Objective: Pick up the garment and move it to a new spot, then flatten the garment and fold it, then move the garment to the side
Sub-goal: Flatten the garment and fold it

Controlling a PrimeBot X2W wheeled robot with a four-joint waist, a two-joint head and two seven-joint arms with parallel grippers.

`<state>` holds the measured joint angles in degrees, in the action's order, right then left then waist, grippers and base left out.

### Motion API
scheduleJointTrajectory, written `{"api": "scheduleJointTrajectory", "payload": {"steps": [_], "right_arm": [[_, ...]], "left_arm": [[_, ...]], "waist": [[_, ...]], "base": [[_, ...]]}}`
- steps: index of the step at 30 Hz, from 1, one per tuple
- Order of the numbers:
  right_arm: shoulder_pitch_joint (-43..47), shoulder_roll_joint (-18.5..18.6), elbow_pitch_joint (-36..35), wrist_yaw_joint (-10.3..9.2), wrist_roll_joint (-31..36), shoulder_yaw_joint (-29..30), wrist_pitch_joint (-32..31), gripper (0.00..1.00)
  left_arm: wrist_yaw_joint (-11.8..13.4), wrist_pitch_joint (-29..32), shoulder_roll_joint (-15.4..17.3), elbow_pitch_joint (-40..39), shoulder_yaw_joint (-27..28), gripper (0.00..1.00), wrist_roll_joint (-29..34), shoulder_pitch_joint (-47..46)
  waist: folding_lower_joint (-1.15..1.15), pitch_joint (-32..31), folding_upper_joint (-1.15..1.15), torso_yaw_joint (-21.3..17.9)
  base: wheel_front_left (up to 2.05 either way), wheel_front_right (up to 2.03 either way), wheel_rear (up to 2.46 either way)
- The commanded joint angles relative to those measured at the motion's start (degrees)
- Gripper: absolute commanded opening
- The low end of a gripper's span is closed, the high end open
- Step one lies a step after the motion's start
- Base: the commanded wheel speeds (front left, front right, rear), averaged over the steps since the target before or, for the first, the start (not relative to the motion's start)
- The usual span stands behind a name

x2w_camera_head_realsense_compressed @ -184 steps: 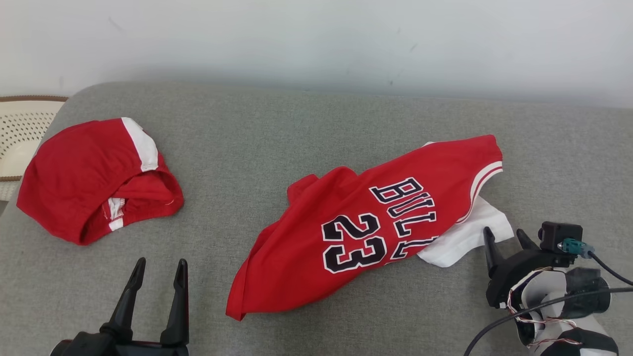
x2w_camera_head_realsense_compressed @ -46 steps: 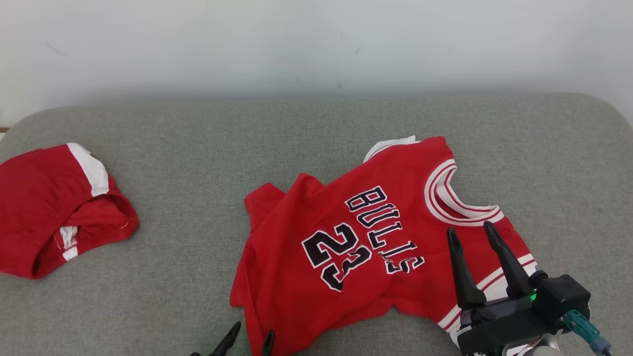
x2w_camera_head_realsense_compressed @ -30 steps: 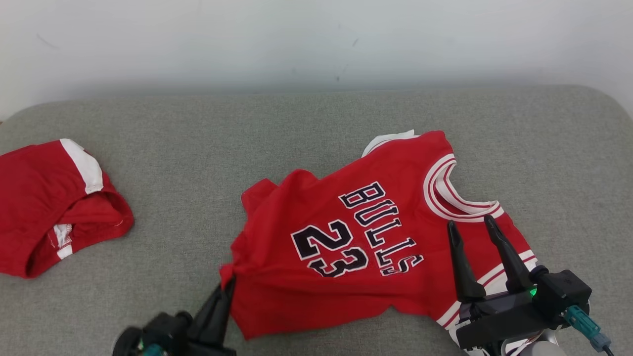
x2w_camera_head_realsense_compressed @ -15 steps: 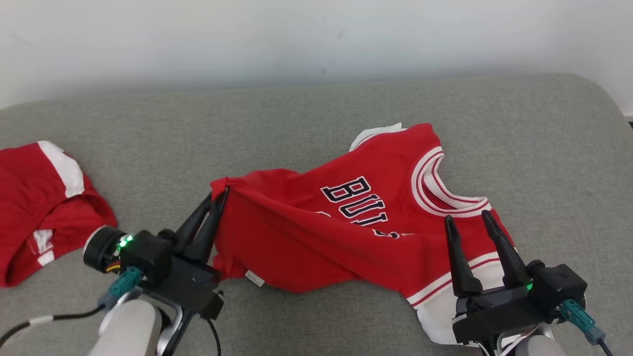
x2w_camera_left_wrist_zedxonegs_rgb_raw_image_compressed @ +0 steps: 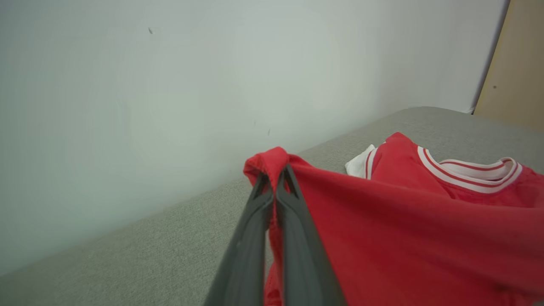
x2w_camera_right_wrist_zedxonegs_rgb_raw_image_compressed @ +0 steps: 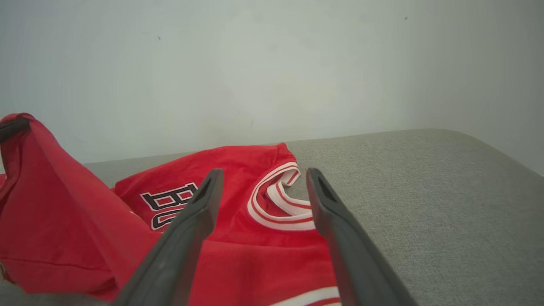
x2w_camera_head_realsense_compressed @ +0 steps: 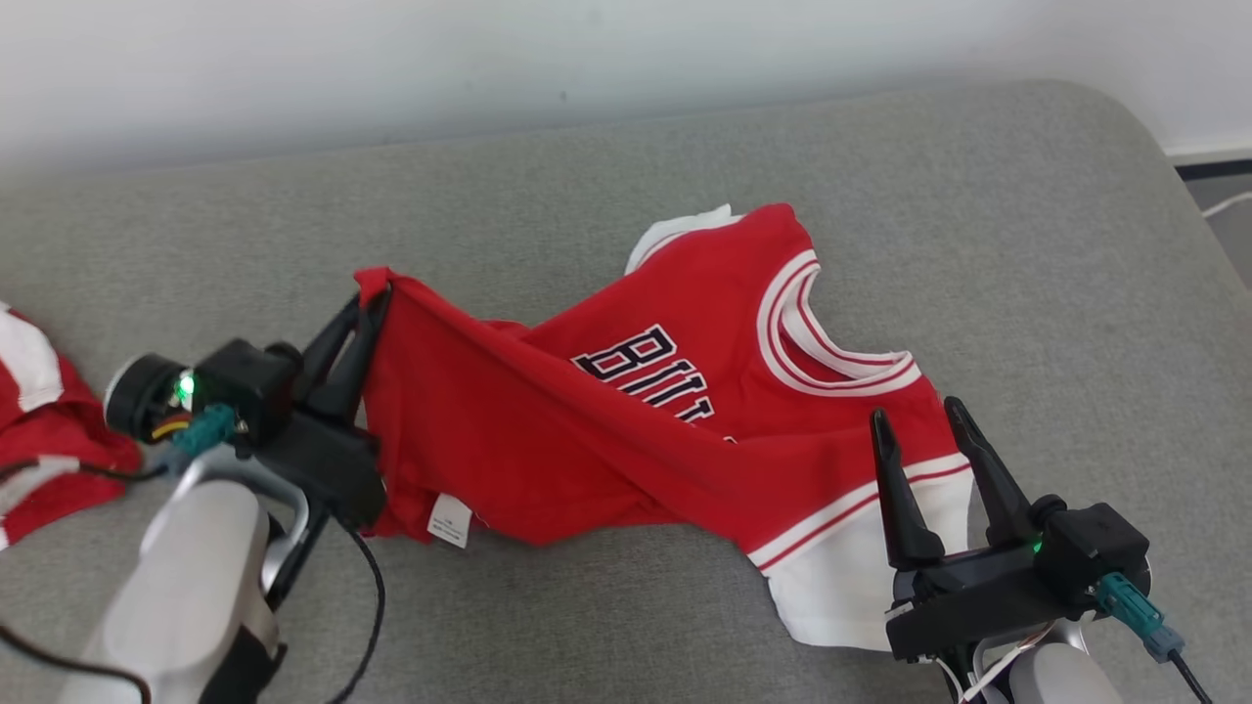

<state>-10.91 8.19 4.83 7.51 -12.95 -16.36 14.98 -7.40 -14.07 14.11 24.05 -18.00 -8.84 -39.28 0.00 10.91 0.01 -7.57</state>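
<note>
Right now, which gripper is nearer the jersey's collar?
Right. The right gripper hovers open beside the collar, above the near shoulder. The left gripper is shut on a lifted corner of the jersey, at the garment's opposite end.

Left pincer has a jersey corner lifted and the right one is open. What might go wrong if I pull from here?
1. The left pincer pinches only a small bunch of the jersey at its corner, so the cloth may slip out under tension.
2. The right pincer stands open over the other end, gripping nothing, so the whole jersey may drag instead of flattening.
</note>
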Motion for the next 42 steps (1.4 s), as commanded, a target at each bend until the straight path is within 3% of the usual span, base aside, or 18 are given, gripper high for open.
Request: {"api": "scheduleJointTrajectory", "payload": {"steps": [1, 9, 11, 13, 14, 23, 35, 42], "right_arm": [[-0.3, 0.0, 0.2, -0.04, 0.4, 0.0, 0.2, 1.00], [-1.6, -0.1, 0.9, -0.04, 0.8, -0.5, 0.2, 1.00], [-1.9, 0.0, 1.1, -0.04, 0.8, -0.4, 0.2, 1.00], [-2.3, 0.1, 1.5, -0.04, 0.9, -0.5, 0.2, 1.00], [-2.5, 0.1, 1.6, -0.04, 0.9, -0.5, 0.2, 1.00], [-1.9, 0.1, 2.9, -0.04, 0.7, 0.4, 0.2, 1.00], [-1.2, 0.3, 3.1, -0.04, 0.1, 0.7, 0.2, 1.00], [-0.8, 0.2, 2.9, -0.04, 0.0, 1.1, 0.2, 1.00]], "left_arm": [[0.0, -0.5, 0.7, 2.0, -0.4, 0.00, -0.8, -2.0], [0.0, -1.2, 1.9, 11.0, -2.1, 0.03, -2.9, -8.7], [0.0, -1.2, 1.7, 12.4, -2.0, 0.22, -4.2, -9.8], [0.0, -1.2, 1.9, 14.1, -2.2, 0.52, -4.5, -9.9], [0.0, -1.2, 1.7, 14.4, -2.0, 1.00, -4.7, -9.9], [0.0, -1.3, -1.2, 12.5, 0.4, 1.00, -4.0, -4.2], [0.9, -1.2, -5.3, -0.1, 3.4, 1.00, -0.4, 8.4], [1.1, -1.2, -7.3, -3.6, 2.9, 1.00, 0.4, 13.9]], "waist": [[0.00, 1.0, -0.01, -1.0], [0.00, 2.0, -0.01, -2.2], [0.00, 2.2, -0.01, -2.1], [0.00, 2.3, -0.01, -2.0], [0.00, 2.3, -0.01, -1.8], [0.00, 0.9, -0.01, 0.9], [0.00, -0.3, -0.01, 3.8], [0.00, -0.3, -0.01, 3.7]], "base": [[0.00, 0.00, 0.00], [0.00, 0.00, 0.00], [0.00, 0.00, 0.00], [0.00, 0.00, 0.00], [0.00, 0.00, 0.00], [0.00, 0.00, 0.00], [0.00, 0.00, 0.00], [0.00, 0.00, 0.00]]}}
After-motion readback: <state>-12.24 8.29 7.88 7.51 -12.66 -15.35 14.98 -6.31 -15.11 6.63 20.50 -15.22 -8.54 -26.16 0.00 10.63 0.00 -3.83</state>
